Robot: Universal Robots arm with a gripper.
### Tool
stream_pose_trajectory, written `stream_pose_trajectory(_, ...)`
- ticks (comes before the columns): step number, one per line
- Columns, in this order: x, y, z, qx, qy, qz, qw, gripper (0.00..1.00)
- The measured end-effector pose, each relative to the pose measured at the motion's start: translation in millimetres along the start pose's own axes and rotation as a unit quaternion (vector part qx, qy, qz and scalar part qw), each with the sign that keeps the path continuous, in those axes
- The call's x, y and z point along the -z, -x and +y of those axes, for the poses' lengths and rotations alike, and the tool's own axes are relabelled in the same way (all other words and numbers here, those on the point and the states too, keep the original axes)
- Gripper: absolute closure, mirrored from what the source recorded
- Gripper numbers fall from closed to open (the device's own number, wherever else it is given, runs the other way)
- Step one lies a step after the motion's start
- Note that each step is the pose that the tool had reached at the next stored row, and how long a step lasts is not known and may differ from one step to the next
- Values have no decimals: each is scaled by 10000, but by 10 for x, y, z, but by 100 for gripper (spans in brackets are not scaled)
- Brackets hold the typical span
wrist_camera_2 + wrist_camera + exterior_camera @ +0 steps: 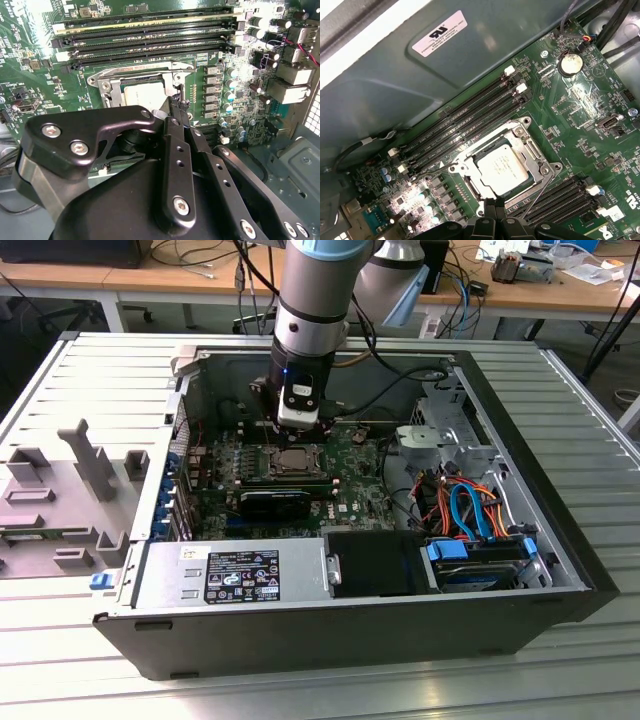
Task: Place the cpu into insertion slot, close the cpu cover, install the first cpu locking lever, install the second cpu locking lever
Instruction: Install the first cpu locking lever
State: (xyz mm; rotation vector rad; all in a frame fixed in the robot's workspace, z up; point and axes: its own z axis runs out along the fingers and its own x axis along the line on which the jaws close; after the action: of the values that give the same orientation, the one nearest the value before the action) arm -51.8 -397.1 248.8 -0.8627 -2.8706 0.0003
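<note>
The cpu (pixel 504 169) lies flat in the insertion slot (pixel 470 187) on the green motherboard (pixel 350 485), its silver-grey metal top facing up, square, with faint print across it that I leave unread. The chip sits level, with its edges parallel to the socket's sides. The cpu cover (pixel 532 150), a thin silvery frame with a large square window, lies down around the chip, so the metal top shows through the opening; in the second wrist view the same pale top (pixel 145 92) appears inside that frame (pixel 107 80).

In the exterior view the socket (pixel 297 462) is near the middle of the open computer case (pixel 520 620), on the far half of the board, directly under my arm. Long black memory slots (pixel 465 122) run alongside the socket on one side, and more (pixel 560 195) on the other. A thin wire lever (pixel 540 187) runs slanted beside the cover's edge.

My gripper (pixel 175 107) hangs just over the socket, and its black fingers (pixel 172 145) are pressed together to a narrow tip with nothing between them. In the first wrist view the fingertips (pixel 495 212) come in right at the socket's rim. Whether they touch the frame I cannot tell.
</note>
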Motion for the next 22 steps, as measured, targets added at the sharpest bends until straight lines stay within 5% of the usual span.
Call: stream_pose_trajectory(22,0,0,0,157,-22,-6,9999,89)
